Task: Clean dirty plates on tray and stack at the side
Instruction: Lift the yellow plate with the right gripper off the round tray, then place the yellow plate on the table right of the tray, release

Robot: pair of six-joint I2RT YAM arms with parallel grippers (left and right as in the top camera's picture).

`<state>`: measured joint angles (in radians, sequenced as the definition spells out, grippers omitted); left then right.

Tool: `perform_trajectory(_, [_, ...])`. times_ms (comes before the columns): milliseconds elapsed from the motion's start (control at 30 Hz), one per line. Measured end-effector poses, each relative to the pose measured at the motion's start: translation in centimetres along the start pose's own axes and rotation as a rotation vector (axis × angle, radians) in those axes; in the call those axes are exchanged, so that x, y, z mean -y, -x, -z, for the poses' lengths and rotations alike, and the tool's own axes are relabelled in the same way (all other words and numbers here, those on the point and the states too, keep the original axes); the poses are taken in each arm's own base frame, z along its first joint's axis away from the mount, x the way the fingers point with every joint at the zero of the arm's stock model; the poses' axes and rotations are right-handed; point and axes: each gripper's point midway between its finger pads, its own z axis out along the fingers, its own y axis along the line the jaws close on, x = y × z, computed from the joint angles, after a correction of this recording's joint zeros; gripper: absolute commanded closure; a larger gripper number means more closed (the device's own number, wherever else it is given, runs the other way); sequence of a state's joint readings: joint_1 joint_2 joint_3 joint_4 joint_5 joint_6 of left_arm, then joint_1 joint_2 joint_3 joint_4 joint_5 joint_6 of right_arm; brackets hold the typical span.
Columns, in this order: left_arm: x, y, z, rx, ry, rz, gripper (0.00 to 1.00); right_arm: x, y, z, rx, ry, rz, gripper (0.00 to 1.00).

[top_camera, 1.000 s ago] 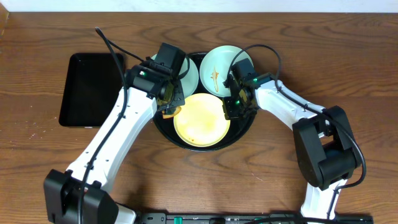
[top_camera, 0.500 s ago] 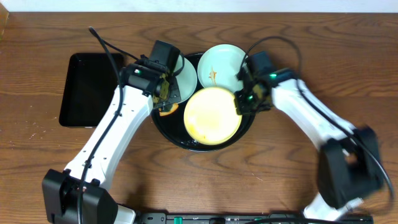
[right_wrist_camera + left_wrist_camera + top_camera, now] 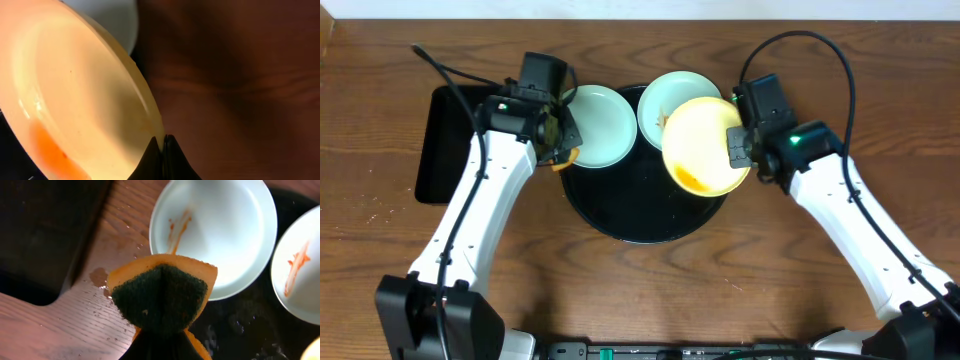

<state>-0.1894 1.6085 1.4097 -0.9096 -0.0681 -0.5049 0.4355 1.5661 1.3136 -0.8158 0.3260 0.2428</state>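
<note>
Right gripper (image 3: 162, 149) clamps yellow plate (image 3: 705, 155) by its rim, tilted over tray (image 3: 620, 215) right side, orange smear inside. Left gripper (image 3: 560, 150) pinches sponge (image 3: 160, 292), upper left. Left blue-green plate (image 3: 600, 125) and right blue-green plate (image 3: 665, 95) streaked; none stacked

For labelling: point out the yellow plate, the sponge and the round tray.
yellow plate (image 3: 703, 145): overhead view, its middle.
sponge (image 3: 160, 297): left wrist view, green scrubbing face.
round tray (image 3: 620, 207): overhead view, bare floor.
</note>
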Motion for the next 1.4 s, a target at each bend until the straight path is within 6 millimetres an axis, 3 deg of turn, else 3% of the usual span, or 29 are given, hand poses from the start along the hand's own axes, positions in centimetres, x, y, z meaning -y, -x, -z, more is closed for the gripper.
perform_trajectory(133, [-0.2, 0.2, 0.0, 0.003, 0.002, 0.006, 0.92, 0.1, 0.7, 0.9, 0.068, -0.122, 0.041, 0.99])
perform_trajectory(467, [-0.1, 0.3, 0.0, 0.010, -0.001, 0.007, 0.92, -2.4, 1.8, 5.1, 0.256, -0.350, 0.184, 0.99])
perform_trajectory(833, [-0.1, 0.3, 0.0, 0.010, -0.001, 0.007, 0.92, -3.1, 2.8, 8.8, 0.416, -0.516, 0.212, 0.99])
perform_trajectory(1033, [-0.1, 0.4, 0.0, 0.012, -0.002, 0.007, 0.92, -3.3, 2.7, 8.7, 0.414, -0.502, 0.205, 0.99])
perform_trajectory(1233, [0.0, 0.4, 0.0, 0.015, -0.004, 0.008, 0.92, -4.4, 1.5, 6.9, 0.329, -0.371, 0.194, 0.99])
perform_trajectory(1400, [0.0, 0.5, 0.0, 0.016, -0.004, 0.008, 0.92, -2.5, -0.1, 4.4, 0.182, -0.305, 0.125, 0.99])
